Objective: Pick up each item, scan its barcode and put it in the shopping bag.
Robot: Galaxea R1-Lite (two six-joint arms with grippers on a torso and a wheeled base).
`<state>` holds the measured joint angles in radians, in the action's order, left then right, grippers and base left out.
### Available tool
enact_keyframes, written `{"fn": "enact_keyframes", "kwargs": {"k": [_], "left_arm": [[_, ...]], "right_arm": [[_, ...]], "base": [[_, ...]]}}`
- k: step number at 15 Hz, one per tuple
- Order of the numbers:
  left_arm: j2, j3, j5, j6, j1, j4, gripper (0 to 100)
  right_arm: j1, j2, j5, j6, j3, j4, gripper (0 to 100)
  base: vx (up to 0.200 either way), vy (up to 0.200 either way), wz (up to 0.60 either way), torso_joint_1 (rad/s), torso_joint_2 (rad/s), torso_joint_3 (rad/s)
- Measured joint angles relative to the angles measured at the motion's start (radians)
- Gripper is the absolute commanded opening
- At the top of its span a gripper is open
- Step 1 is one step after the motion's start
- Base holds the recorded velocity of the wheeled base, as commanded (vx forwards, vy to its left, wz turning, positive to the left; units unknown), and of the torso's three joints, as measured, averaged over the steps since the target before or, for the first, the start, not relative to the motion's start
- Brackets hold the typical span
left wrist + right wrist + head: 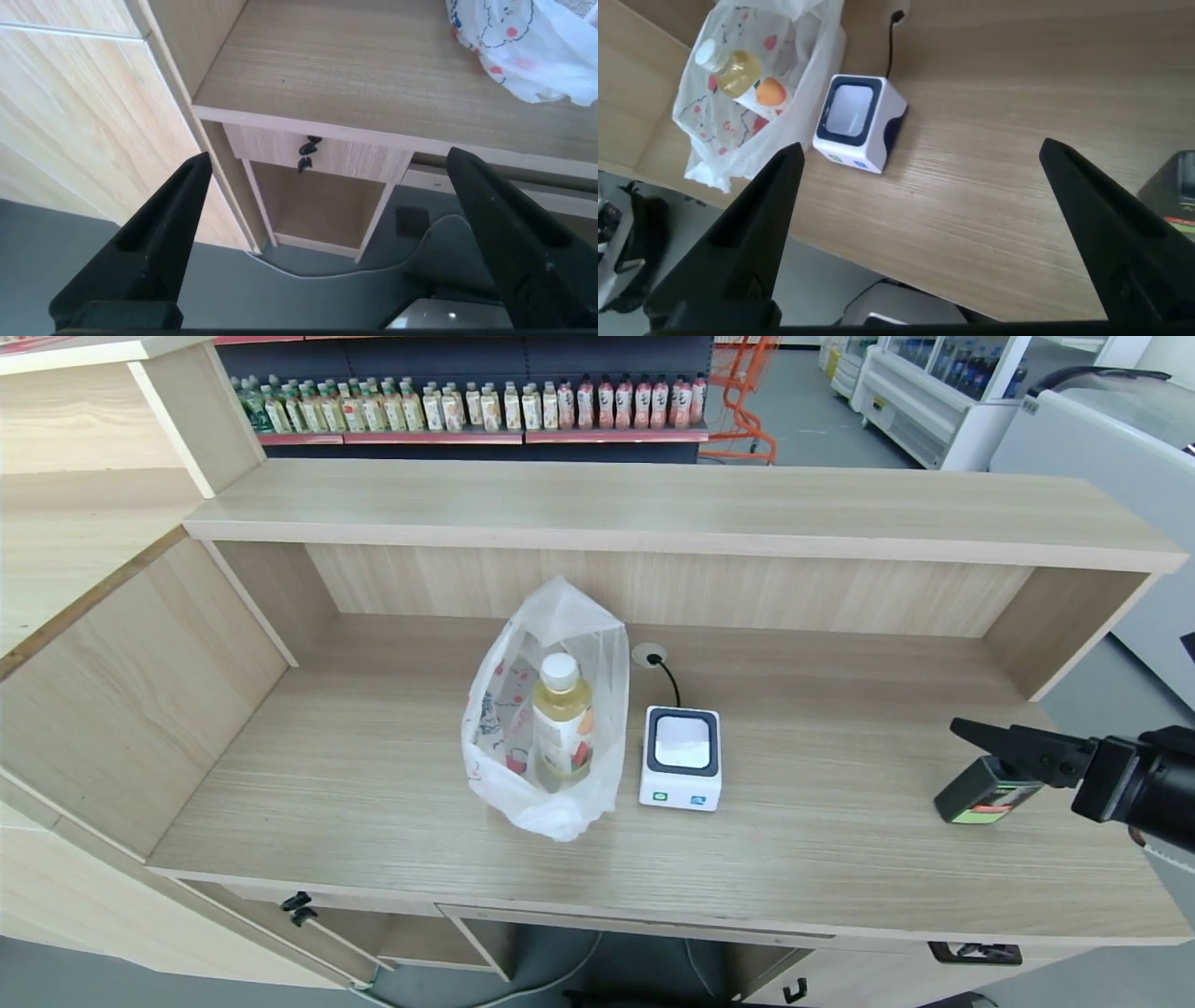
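Looking down on a light wood desk [373, 784], we see a white plastic shopping bag [597, 709] standing near the middle, its mouth gaping upward. A bottle [561, 728] of yellow drink stands upright inside it, long axis vertical, white cap at the top.

Just to the right of the bag sits a white cube scanner [681, 758], its dark-framed window facing up. Its black cable [670, 683] runs back to a round hole in the desk.

Well apart from the scanner, near the desk's right end, lies a dark box [980, 791] with a green and orange label. Its long side runs roughly left to right, slightly slanted. A broad stretch of bare wood lies between scanner and box.

Our right end effector [922, 147] hangs well above the box, fingers spread wide apart. It does not touch the box.

Our left end effector [329, 159] hangs off the desk's front left corner, fingers also spread wide, above the floor.

Walls rise along the desk's back, left and right; the front edge is open.
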<state>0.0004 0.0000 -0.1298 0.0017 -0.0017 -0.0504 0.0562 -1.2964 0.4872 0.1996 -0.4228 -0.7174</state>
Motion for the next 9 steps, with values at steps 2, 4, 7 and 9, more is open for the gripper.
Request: {"fn": "enact_keyframes", "kwargs": {"k": [2,4,7,9], "left_arm": [[0.000,0.000,0.000,0.000,0.000,0.000,100],[0.000,0.000,0.000,-0.001,0.000,0.000,100],[0.000,0.000,0.000,-0.002,0.000,0.000,100],[0.000,0.000,0.000,0.000,0.000,0.000,100]], "right_arm": [[0.001,0.012,0.000,0.000,0.001,0.031,100],[0.001,0.032,0.000,0.000,0.001,0.080,100],[-0.002,0.074,0.000,-0.010,0.003,0.147,100],[-0.003,0.100,0.000,-0.062,0.003,0.193,100]], "base": [[0.000,-0.200,0.00,0.007,0.00,0.000],[0.000,-0.200,0.00,0.005,0.00,0.002],[0.000,-0.200,0.00,0.005,0.00,0.002],[0.000,-0.100,0.00,0.004,0.00,0.001]]}}
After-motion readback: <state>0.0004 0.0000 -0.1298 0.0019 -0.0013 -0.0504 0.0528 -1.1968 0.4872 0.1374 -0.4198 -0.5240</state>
